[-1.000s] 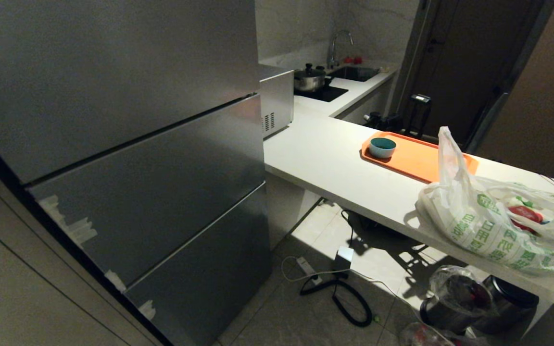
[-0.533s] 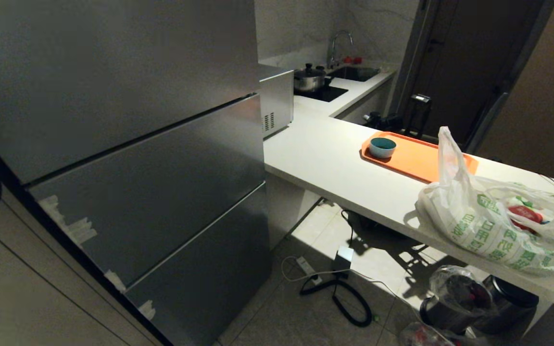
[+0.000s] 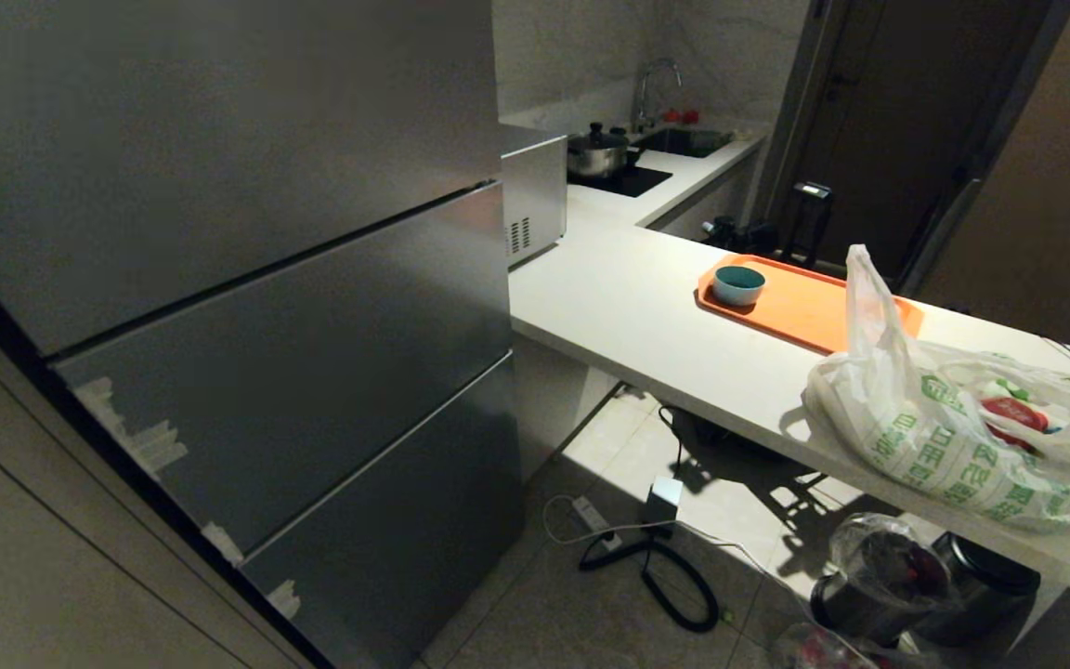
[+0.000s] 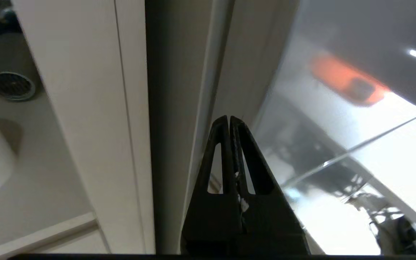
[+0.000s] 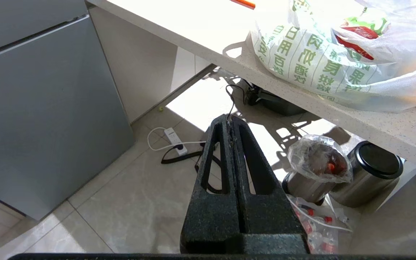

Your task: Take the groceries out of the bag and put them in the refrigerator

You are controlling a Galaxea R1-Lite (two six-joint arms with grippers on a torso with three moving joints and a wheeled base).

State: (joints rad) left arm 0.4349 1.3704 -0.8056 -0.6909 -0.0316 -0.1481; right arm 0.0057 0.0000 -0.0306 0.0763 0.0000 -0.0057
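The refrigerator [image 3: 247,279] fills the left of the head view, with all its grey-steel doors closed and tape scraps on its left edge. On the white counter [image 3: 637,307] at the right lies the bag [image 3: 953,437], white with green characters. The groceries are inside it, and only a red and white label shows through. My left gripper [image 4: 229,118] is shut and empty. It points at the narrow gap between the refrigerator's [image 4: 338,72] left edge and a cream wall panel [image 4: 85,108]. My right gripper [image 5: 229,119] is also shut and empty. It is held higher than the counter, over the floor.
An orange tray [image 3: 814,307] holding a blue bowl [image 3: 738,284] sits on the counter behind the bag. A silver box with vent slots [image 3: 535,195] stands beside the refrigerator. On the floor lie a power strip [image 3: 591,516], black cables [image 3: 674,576] and two steel bins [image 3: 879,585].
The dark cable loop of my left arm has drawn back toward the left edge of the head view. Nothing else has moved.
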